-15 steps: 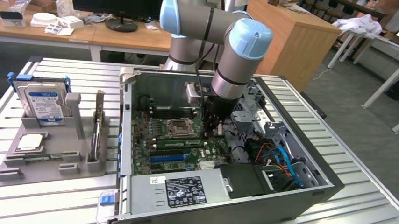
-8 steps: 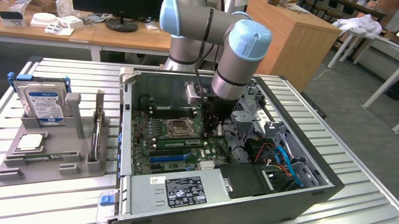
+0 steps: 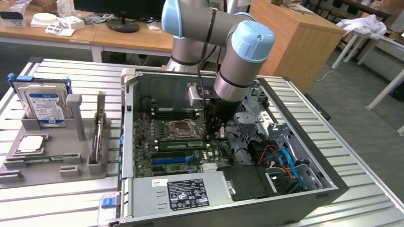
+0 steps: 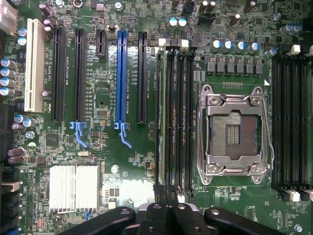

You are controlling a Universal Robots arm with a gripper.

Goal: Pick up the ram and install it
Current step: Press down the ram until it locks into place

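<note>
The ram [image 4: 161, 122] is a thin green stick standing on edge in the memory slot farthest from the empty processor socket [image 4: 234, 128], in the bank beside it. In the exterior view the ram [image 3: 180, 144] lies along the motherboard just below the socket [image 3: 179, 128]. My gripper [image 3: 215, 135] reaches down inside the open computer case at one end of the stick. In the wrist view the gripper [image 4: 166, 208] is shut, its fingertips together just past the stick's end. Whether they touch the ram is not clear.
Black and blue expansion slots [image 4: 122, 78] run beside the memory bank, with a silver heatsink [image 4: 73, 188] nearby. Cables and the drive cage [image 3: 277, 156] crowd the case at the exterior view's right. A grey fixture [image 3: 54, 158] outside the case holds a hard drive [image 3: 41, 101], a processor [image 3: 31, 144] and an upright stick [image 3: 98, 135].
</note>
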